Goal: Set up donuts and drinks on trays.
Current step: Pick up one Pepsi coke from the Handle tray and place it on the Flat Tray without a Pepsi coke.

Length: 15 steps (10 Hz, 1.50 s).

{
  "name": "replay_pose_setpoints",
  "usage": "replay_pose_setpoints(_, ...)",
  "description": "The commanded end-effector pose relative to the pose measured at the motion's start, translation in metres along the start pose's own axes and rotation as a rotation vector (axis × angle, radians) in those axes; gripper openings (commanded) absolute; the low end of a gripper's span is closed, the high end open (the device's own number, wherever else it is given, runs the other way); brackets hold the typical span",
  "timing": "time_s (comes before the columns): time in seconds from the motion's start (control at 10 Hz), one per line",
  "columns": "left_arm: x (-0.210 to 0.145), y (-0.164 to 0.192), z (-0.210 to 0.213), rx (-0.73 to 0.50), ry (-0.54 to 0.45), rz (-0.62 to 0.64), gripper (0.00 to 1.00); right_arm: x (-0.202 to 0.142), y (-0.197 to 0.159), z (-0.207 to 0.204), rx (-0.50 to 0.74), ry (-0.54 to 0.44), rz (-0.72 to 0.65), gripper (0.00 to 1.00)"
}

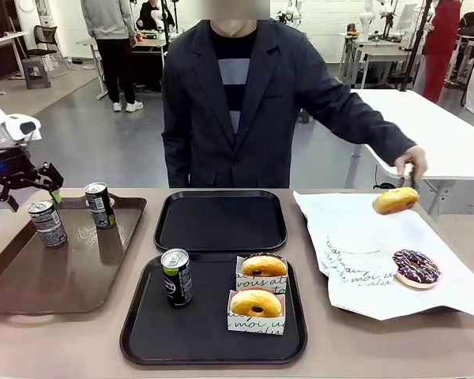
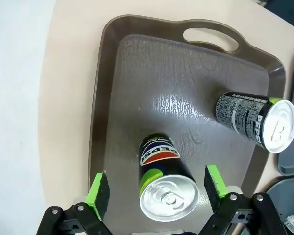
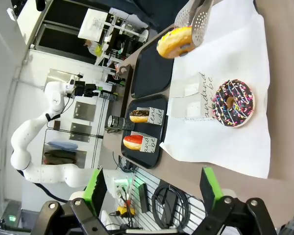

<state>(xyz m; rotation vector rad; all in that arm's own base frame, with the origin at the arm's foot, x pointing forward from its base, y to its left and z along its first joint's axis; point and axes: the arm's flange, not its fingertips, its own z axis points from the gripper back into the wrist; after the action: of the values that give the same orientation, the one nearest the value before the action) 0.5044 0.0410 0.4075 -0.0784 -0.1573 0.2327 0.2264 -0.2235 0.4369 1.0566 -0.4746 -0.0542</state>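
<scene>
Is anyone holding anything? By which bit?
The person's hand holds tongs, which pinch a yellow donut by its edge. The robot's jaws hold nothing.

Grey glossy floor (image 1: 87, 146), large white table (image 1: 450, 134) at right, black chair (image 1: 43, 35) far left, white back wall (image 1: 63, 20).

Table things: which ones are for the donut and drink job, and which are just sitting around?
For the job: two black trays, three drink cans, one red-iced and one chocolate-iced donut in paper holders, the yellow donut in the tongs, the chocolate donut.
Just around: brown tray, white paper sheet, white table behind.
</scene>
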Motion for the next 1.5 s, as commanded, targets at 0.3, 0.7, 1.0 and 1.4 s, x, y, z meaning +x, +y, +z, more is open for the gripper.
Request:
replay_pose_setpoints(0.3, 0.008, -0.014, -0.011, 0.057, 0.022, 0.013, 1.0, 0.002, -0.001, 0.0, 0.023, -0.017, 0.017, 1.0)
replay_pose_setpoints(0.7, -0.018, -0.023, -0.017, 0.107, 0.046, -0.026, 1.0, 0.002, -0.001, 0.0, 0.023, -0.017, 0.017, 1.0)
replay_pose_setpoints(1.0, -0.015, -0.02, -0.031, 0.128, 0.056, -0.015, 1.0, 0.002, -0.001, 0.0, 0.023, -0.017, 0.017, 1.0)
replay_pose_setpoints(1.4, -0.01, -0.019, -0.036, 0.12, 0.067, -0.009, 1.0, 0.002, -0.001, 0.0, 0.023, -0.017, 0.017, 1.0)
